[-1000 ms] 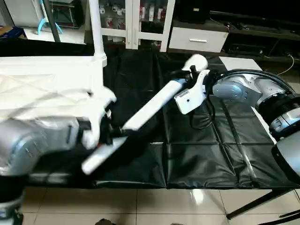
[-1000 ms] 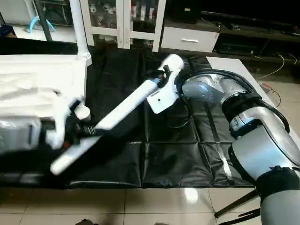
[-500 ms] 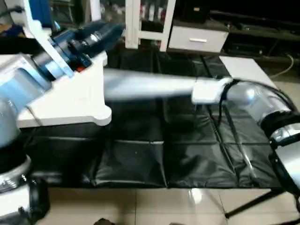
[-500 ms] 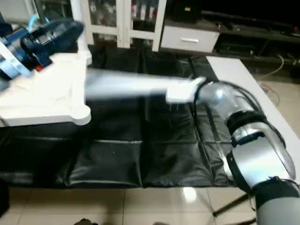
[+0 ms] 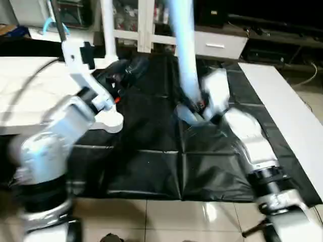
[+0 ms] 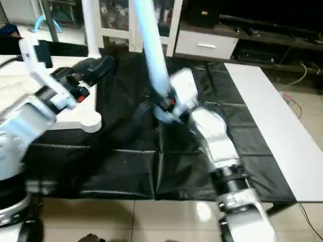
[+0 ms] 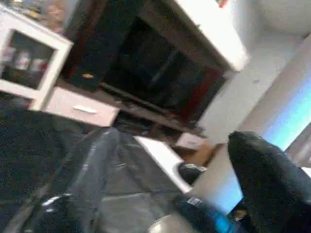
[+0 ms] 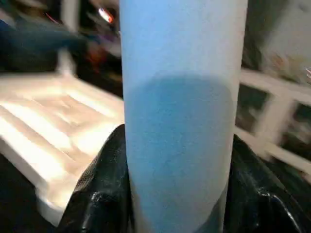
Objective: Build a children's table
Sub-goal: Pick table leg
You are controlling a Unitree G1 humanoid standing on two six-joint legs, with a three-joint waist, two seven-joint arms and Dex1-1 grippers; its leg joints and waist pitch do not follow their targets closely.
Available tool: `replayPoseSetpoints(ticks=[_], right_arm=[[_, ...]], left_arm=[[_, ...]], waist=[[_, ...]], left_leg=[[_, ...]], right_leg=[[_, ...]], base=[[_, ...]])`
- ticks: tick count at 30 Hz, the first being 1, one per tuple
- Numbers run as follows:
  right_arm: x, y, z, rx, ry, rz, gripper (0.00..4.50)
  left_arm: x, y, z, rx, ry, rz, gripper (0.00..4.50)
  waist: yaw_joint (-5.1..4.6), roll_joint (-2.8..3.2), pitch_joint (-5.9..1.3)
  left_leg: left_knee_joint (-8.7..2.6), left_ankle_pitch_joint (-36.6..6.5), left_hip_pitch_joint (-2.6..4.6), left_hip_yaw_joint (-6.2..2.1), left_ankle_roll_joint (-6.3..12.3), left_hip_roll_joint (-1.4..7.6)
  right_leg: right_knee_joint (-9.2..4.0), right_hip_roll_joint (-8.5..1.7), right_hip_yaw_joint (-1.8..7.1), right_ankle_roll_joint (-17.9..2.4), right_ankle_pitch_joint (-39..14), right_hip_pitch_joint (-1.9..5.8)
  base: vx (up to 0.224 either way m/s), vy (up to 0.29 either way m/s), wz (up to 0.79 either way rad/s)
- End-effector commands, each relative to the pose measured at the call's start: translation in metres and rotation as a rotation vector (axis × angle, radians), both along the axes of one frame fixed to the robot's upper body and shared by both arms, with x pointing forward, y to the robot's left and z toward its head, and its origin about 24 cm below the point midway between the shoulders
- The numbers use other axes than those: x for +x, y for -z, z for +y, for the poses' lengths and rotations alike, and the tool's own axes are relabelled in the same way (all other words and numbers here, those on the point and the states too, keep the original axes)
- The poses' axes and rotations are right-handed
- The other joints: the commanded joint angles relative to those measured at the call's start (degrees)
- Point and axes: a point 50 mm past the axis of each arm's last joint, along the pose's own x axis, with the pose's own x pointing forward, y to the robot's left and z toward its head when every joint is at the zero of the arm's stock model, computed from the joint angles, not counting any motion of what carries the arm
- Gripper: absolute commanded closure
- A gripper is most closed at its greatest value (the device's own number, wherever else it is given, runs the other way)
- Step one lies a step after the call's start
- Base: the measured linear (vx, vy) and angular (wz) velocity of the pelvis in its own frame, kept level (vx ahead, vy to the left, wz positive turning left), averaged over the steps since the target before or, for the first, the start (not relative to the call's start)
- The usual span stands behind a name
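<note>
right gripper [image 6: 164, 103] grips leg [image 6: 151, 48] upright | tabletop [image 6: 86, 118] corner near

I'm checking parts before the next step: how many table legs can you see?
2. One leg stands upright in the tabletop's far corner socket; the other is held near-upright in the right gripper. Others may be out of view.

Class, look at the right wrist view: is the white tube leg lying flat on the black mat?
No. The leg stands upright between the right claw's black fingers, well clear of the tabletop beside it.
</note>
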Motion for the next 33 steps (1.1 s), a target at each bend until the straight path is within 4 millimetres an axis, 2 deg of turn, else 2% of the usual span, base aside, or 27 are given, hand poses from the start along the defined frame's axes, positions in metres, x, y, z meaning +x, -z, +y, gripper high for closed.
replayPoseSetpoints(ticks=[1, 2, 3, 4, 7, 8, 9, 15, 18, 19, 21, 24, 25, 26, 29, 31, 33], right_arm=[[-0.003, 0.007, -0.004, -0.011, -0.017, 0.046, 2.66], [-0.006, 0.008, -0.002, -0.019, -0.049, 0.063, 2.66], [-0.009, 0.009, 0.0, -0.034, -0.08, 0.082, 2.66], [-0.009, 0.009, 0.0, -0.034, -0.08, 0.082, 2.66], [-0.023, 0.01, 0.0, -0.079, -0.124, 0.152, 2.66], [-0.026, 0.009, -0.001, -0.08, -0.125, 0.166, 2.66], [-0.028, 0.009, -0.002, -0.096, -0.127, 0.184, 2.66], [-0.036, 0.01, -0.001, -0.158, -0.203, 0.208, 2.66], [-0.039, 0.008, -0.003, -0.144, -0.226, 0.22, 2.66], [-0.04, 0.007, -0.003, -0.14, -0.231, 0.226, 2.66], [-0.045, 0.004, -0.003, -0.123, -0.28, 0.264, 2.66], [-0.049, 0.002, -0.004, -0.096, -0.318, 0.295, 2.66], [-0.049, 0.001, -0.005, -0.092, -0.324, 0.301, 2.66], [-0.049, 0.001, -0.007, -0.087, -0.333, 0.32, 2.66], [-0.049, 0.0, -0.01, -0.081, -0.343, 0.339, 2.66], [-0.049, -0.001, -0.01, -0.08, -0.348, 0.346, 2.66], [-0.049, -0.001, -0.011, -0.079, -0.351, 0.359, 2.66]], left_arm=[[-0.001, -0.008, -0.011, -0.012, 0.067, -0.034, 0.38], [-0.003, -0.013, -0.015, -0.042, 0.114, -0.049, 0.19], [-0.005, -0.018, -0.02, -0.067, 0.166, -0.069, 0.19], [-0.005, -0.018, -0.02, -0.067, 0.166, -0.069, 0.08], [-0.012, -0.026, -0.03, -0.074, 0.286, -0.124, 0.01], [-0.013, -0.026, -0.032, -0.076, 0.308, -0.133, 0.0], [-0.013, -0.024, -0.033, -0.033, 0.302, -0.147, 0.0], [-0.006, -0.019, -0.032, 0.046, 0.256, -0.156, 0.0], [0.005, -0.019, -0.027, 0.034, 0.173, -0.117, 0.0], [0.007, -0.019, -0.025, 0.026, 0.156, -0.109, 0.35], [0.011, -0.021, -0.021, -0.007, 0.138, -0.098, 0.38], [0.011, -0.025, -0.02, -0.034, 0.146, -0.103, 0.77], [0.011, -0.026, -0.02, -0.04, 0.144, -0.101, 0.77], [0.012, -0.027, -0.02, -0.051, 0.15, -0.102, 0.86], [0.012, -0.028, -0.019, -0.061, 0.152, -0.099, 1.11], [0.013, -0.027, -0.019, -0.069, 0.151, -0.092, 1.2], [0.013, -0.027, -0.019, -0.072, 0.15, -0.087, 1.3]], waist=[[-0.21, 1.66, -3.88], [-0.11, 2.34, -3.89], [-0.15, 1.95, -3.88], [-0.07, 1.84, -4.1], [-0.2, 2.12, -3.96], [-0.17, 1.89, -4.09], [-0.14, 2.03, -4.12], [-0.47, 1.92, -3.84], [-0.51, 2.14, -3.88], [-0.49, 2.1, -3.98], [-0.42, 2.16, -4.01], [-0.29, 2.15, -4.12], [-0.31, 1.94, -4.12], [-0.25, 2.03, -4.07], [-0.25, 1.7, -4.11], [-0.19, 1.82, -4.12], [-0.19, 1.58, -4.14]], left_leg=[[-4.92, -15.59, 1.75, 0.5, -4.06, 0.26], [-4.89, -15.45, 1.73, 0.43, -4.27, 0.11], [-4.93, -15.23, 1.66, 0.47, -4.22, 0.09], [-4.92, -14.62, 1.57, 0.41, -4.18, 0.12], [-4.98, -12.07, 1.27, 0.3, -3.75, 0.01], [-4.86, -10.68, 1.32, 0.31, -3.31, 0.01], [-4.89, -10.33, 1.26, 0.27, -3.22, -0.01], [-4.91, -12.5, 1.38, 0.4, -3.28, 0.03], [-4.91, -11.8, 1.37, 0.33, -3.34, 0.01], [-4.86, -11.43, 1.36, 0.31, -3.32, 0.04], [-4.87, -10.84, 1.43, 0.27, -3.35, 0.06], [-4.84, -10.1, 1.42, 0.3, -3.12, 0.08], [-4.83, -9.75, 1.37, 0.33, -3.09, 0.08], [-4.84, -9.46, 1.43, 0.36, -3.16, 0.11], [-4.82, -8.86, 1.38, 0.46, -2.85, 0.08], [-4.82, -8.67, 1.37, 0.45, -2.89, 0.09], [-4.79, -8.19, 1.32, 0.5, -2.83, 0.11]], right_leg=[[-5.16, -3.24, 2.16, -7.94, -9.8, 1.9], [-4.96, -3.17, 2.17, -7.99, -9.27, 1.98], [-5.12, -3.13, 2.17, -7.91, -8.45, 2.08], [-4.95, -3.21, 2.12, -8.05, -7.49, 2.3], [-4.72, -3.22, 2.16, -8.69, -4.17, 2.52], [-4.7, -3.33, 2.21, -8.6, -2.48, 2.81], [-4.63, -3.39, 2.2, -8.65, -2.23, 2.86], [-5.4, -3.5, 2.34, -7.59, -8.46, 2.64], [-5.39, -3.44, 2.39, -7.56, -7.58, 2.67], [-5.27, -3.48, 2.37, -7.72, -6.97, 2.72], [-5.13, -3.45, 2.33, -8.59, -5.64, 2.77], [-4.94, -3.5, 2.26, -9.5, -3.79, 2.88], [-4.95, -3.47, 2.26, -9.58, -3.41, 2.88], [-4.88, -3.51, 2.22, -10.03, -3.0, 2.86], [-4.94, -3.55, 2.23, -10.09, -2.73, 3.03], [-4.9, -3.61, 2.22, -10.15, -2.78, 3.02], [-4.94, -3.69, 2.23, -10.17, -2.52, 3.1]], base=[[0.0, 0.0, 0.0], [0.0, 0.0, 0.0], [0.0, 0.0, 0.0], [0.0, 0.0, 0.0], [0.0, 0.0, 0.0], [0.0, 0.0, 0.0], [0.0, 0.0, 0.0], [0.0, 0.0, 0.0], [0.0, 0.0, 0.0], [0.0, 0.0, 0.0], [0.0, 0.0, 0.0], [0.0, 0.0, 0.0], [0.0, 0.0, 0.0], [0.0, 0.0, 0.0], [0.0, 0.0, 0.0], [0.0, 0.0, 0.0], [0.0, 0.0, 0.0]])
